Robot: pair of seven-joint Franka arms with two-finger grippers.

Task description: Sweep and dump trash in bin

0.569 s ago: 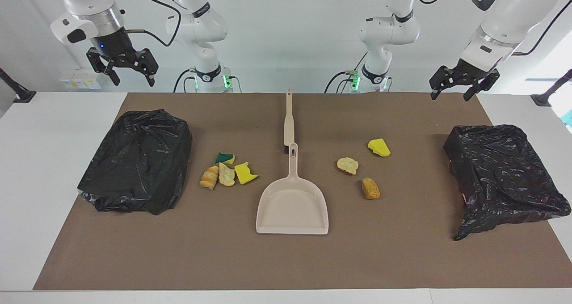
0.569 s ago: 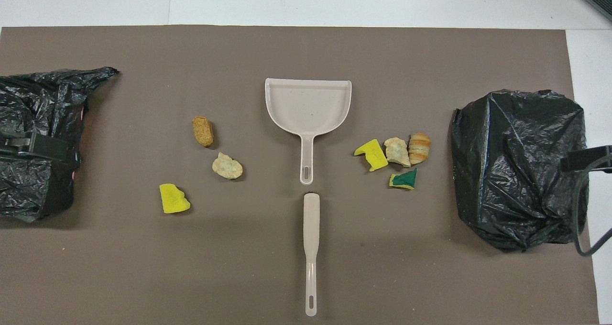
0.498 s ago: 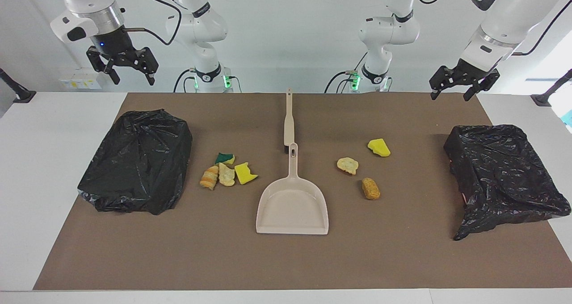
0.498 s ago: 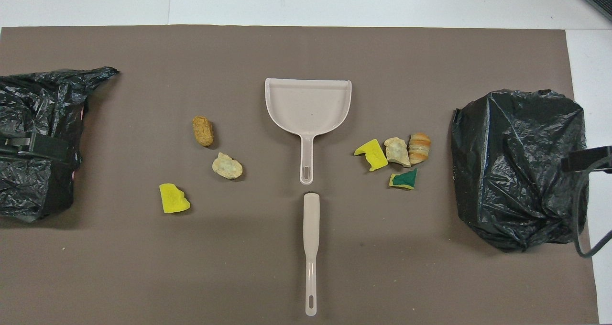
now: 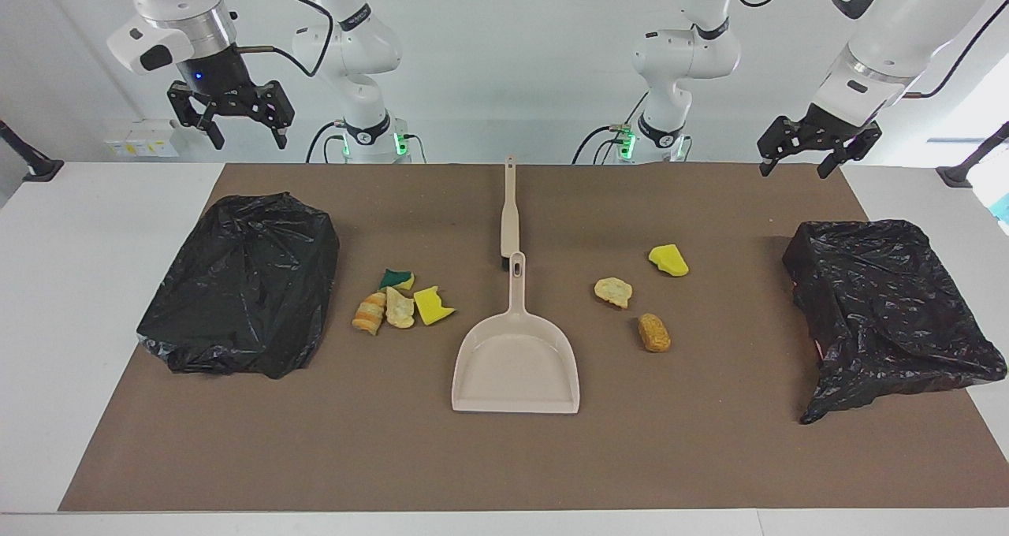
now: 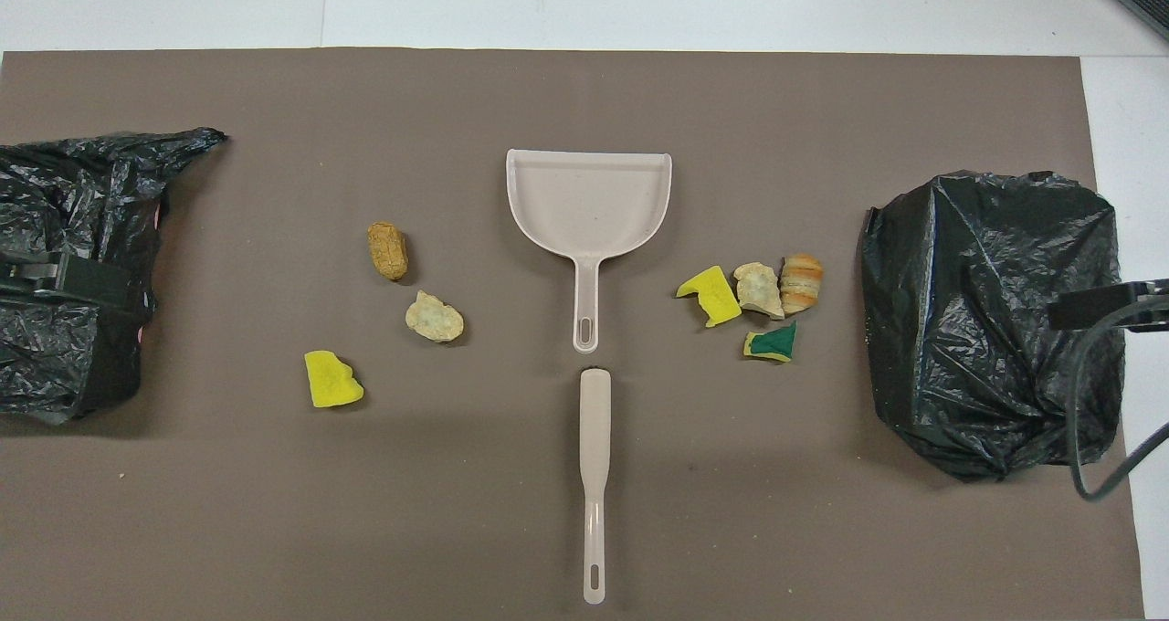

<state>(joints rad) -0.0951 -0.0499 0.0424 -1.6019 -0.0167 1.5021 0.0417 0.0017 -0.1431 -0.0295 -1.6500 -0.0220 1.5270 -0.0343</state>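
Observation:
The trash lies on the brown mat in two groups. Toward the right arm's end are a green-backed sponge [image 5: 396, 279], a striped bread lump [image 5: 369, 314], a pale lump [image 5: 400, 308] and a yellow sponge [image 5: 432, 305]. Toward the left arm's end are a yellow sponge [image 5: 668, 259], a pale lump [image 5: 613, 292] and a brown lump [image 5: 654, 332]. One black-bagged bin [image 5: 240, 284] stands at the right arm's end, another [image 5: 891, 315] at the left arm's end. My right gripper [image 5: 250, 140] hangs open and empty, high over the bin at the right arm's end. My left gripper [image 5: 794, 169] hangs open and empty over the bin at the left arm's end.
A beige dustpan [image 5: 516, 362] lies mid-mat between the two groups, its handle toward the robots. A beige brush [image 5: 509, 213] lies in line with that handle, nearer to the robots. The brown mat [image 6: 548, 548] covers most of the white table.
My right gripper has drifted a little toward the table's middle. The left arm, the trash, dustpan and brush have not moved.

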